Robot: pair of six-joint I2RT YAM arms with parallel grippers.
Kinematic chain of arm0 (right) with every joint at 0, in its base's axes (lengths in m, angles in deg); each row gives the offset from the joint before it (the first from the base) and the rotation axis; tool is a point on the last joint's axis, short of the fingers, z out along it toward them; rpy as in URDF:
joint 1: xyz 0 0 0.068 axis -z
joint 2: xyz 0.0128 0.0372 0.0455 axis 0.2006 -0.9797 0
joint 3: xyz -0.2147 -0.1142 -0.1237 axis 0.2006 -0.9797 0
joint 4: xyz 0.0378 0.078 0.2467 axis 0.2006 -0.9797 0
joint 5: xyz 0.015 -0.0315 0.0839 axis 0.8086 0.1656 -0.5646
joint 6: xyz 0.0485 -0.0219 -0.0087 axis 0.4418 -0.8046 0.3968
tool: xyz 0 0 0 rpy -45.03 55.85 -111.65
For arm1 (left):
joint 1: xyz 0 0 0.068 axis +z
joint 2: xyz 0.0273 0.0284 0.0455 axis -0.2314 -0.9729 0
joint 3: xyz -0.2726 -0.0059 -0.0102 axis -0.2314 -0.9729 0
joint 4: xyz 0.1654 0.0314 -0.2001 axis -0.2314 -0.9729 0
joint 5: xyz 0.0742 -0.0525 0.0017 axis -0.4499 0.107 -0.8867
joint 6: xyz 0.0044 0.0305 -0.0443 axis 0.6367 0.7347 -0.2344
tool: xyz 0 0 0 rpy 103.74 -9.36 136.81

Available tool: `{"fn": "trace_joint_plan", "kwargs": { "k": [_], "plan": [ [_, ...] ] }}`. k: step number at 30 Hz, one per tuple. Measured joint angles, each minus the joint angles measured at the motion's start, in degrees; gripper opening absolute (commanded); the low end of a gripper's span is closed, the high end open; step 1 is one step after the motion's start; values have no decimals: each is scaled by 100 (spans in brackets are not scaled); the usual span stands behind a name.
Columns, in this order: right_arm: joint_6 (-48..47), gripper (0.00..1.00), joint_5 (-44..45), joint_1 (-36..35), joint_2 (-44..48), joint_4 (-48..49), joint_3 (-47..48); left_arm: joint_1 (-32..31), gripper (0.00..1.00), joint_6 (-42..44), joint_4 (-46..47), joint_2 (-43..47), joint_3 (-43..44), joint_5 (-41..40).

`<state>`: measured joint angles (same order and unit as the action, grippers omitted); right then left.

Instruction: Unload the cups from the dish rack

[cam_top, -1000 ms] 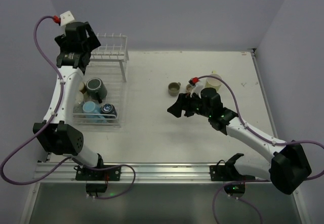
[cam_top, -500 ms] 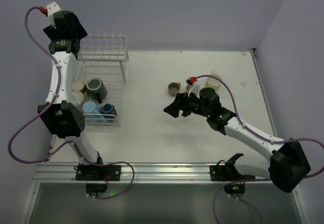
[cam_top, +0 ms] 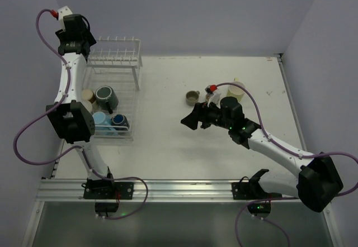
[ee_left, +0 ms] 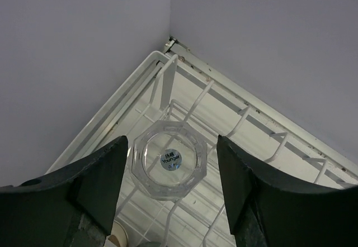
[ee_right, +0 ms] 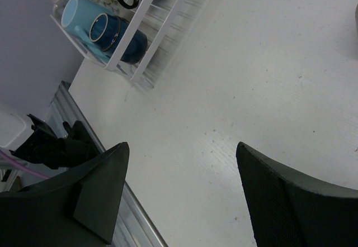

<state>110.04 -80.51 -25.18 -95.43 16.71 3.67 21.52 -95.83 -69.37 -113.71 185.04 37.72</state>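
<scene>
Reaching into the far left corner of the white wire dish rack (cam_top: pixel 136 63), the left gripper (ee_left: pixel 172 153) holds its jaws apart, closely flanking an upturned, eight-sided clear glass cup (ee_left: pixel 169 158) on the raised peg shelf, not visibly pinching it. A tan cup (cam_top: pixel 192 96) and a pale yellow-green cup (cam_top: pixel 236 89) stand on the matte white counter (cam_top: pixel 168 146). A glossy dark grey mug (cam_top: pixel 104 96), a light blue cup (cam_top: pixel 98 118) and others remain in the tray. The right gripper (ee_right: pixel 182 157) hangs empty, jaws apart.

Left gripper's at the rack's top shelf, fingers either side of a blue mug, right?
No. The left gripper is at the rack's top shelf with its fingers either side of a clear glass, not a blue mug; the left wrist view shows it.
</scene>
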Motion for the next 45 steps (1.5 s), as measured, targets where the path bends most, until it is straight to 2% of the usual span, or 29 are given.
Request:
{"fn": "trace_joint_plan", "kwargs": {
  "k": [6,9,12,15,24,33,38,45],
  "plan": [
    [-2,79,0,-2,0,-2,2,0,54,13,50,-149,22,15],
    [-7,79,0,-7,2,-7,2,0,42,11,111,-155,22,44],
    [-26,79,4,-11,9,-33,9,0,25,15,146,-155,7,68],
    [-31,79,2,-11,11,-66,42,0,19,13,205,-153,-24,87],
    [33,83,-87,-11,9,-59,459,0,16,-155,323,181,-120,483],
    [280,84,-426,-11,7,308,734,-9,15,-570,822,1696,-876,1091],
    [566,79,-503,-11,107,675,758,-144,15,-1040,1392,2920,-2164,1777],
    [1143,75,-601,-59,343,1624,752,-737,15,-2393,2568,4564,-4778,3397]
  ]
}}
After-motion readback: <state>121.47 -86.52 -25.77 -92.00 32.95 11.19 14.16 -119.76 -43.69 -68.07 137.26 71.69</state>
